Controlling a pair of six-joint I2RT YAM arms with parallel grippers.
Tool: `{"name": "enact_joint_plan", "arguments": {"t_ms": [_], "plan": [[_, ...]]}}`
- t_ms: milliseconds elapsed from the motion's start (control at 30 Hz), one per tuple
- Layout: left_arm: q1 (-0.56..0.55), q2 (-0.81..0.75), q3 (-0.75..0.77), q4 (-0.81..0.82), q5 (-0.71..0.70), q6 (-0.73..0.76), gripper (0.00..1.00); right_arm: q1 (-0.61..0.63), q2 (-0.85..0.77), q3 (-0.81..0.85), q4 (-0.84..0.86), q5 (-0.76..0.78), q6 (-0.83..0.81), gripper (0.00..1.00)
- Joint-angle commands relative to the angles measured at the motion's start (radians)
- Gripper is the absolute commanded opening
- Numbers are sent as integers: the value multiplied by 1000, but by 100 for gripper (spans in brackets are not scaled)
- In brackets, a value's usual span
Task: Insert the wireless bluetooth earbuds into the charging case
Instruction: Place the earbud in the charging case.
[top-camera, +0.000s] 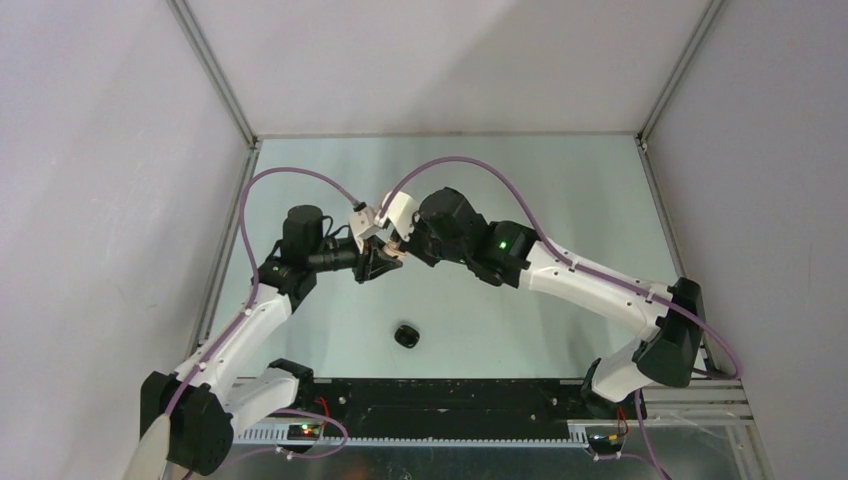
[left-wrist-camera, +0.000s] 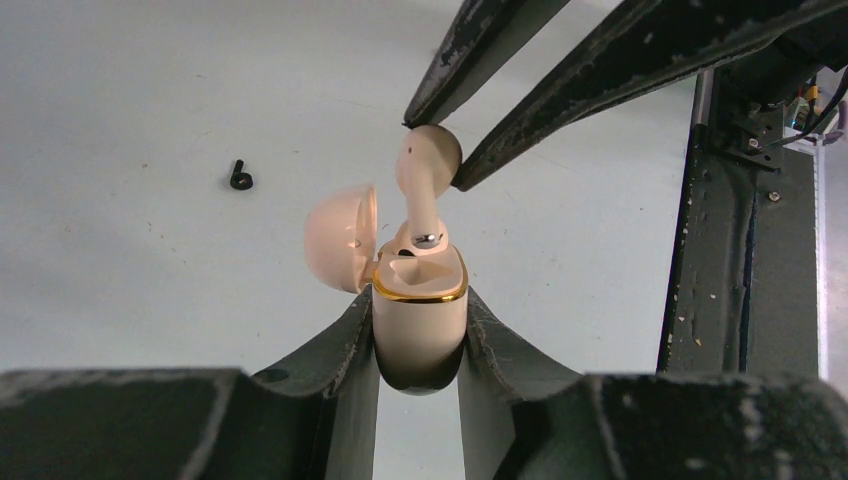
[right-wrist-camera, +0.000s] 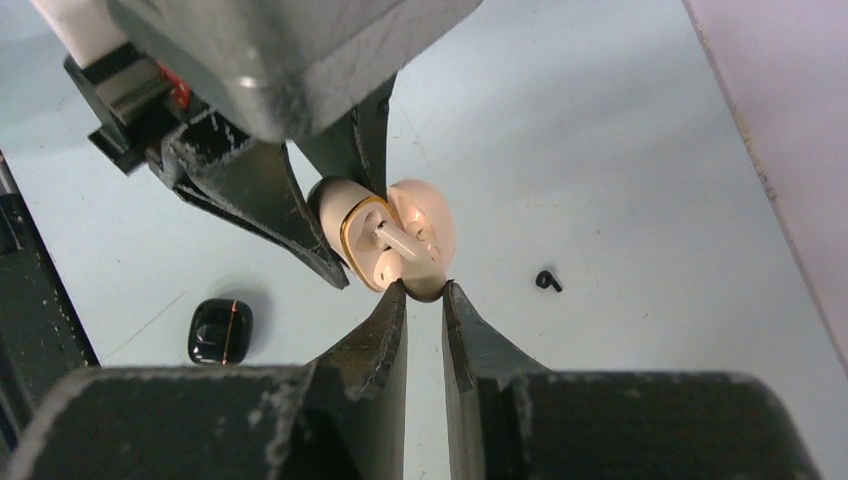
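The right tool (left-wrist-camera: 432, 150) is clamped on the bulb head of a cream earbud (left-wrist-camera: 423, 175) at upper centre of the left wrist view. The stem points down into the open cream charging case (left-wrist-camera: 420, 330), which the left tool (left-wrist-camera: 418, 305) pinches by its lower body. The earbud looks light, rigid and glossy, so probably slippery; holding the head leaves the stem free. A black earbud (left-wrist-camera: 240, 177) lies on the counter (left-wrist-camera: 120, 280) at upper left.

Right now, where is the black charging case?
In the top external view, the black charging case lies on the table near its middle, nearer the near edge than the cream charging case held in the left gripper.
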Motion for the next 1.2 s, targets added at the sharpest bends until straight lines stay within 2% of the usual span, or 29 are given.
{"name": "enact_joint_plan", "arguments": {"t_ms": [0, 700, 1167], "plan": [[-7, -4, -1, 24, 17, 12, 3, 4, -44, -20, 18, 3, -37, 18], [-7, -1, 2, 1, 34, 31, 4, 56, -9, -22, 53, 123, -92, 18], [-9, -35, -14, -3, 23, 70, 3, 72, 22, -12, 45, 126, -91, 18]]}}
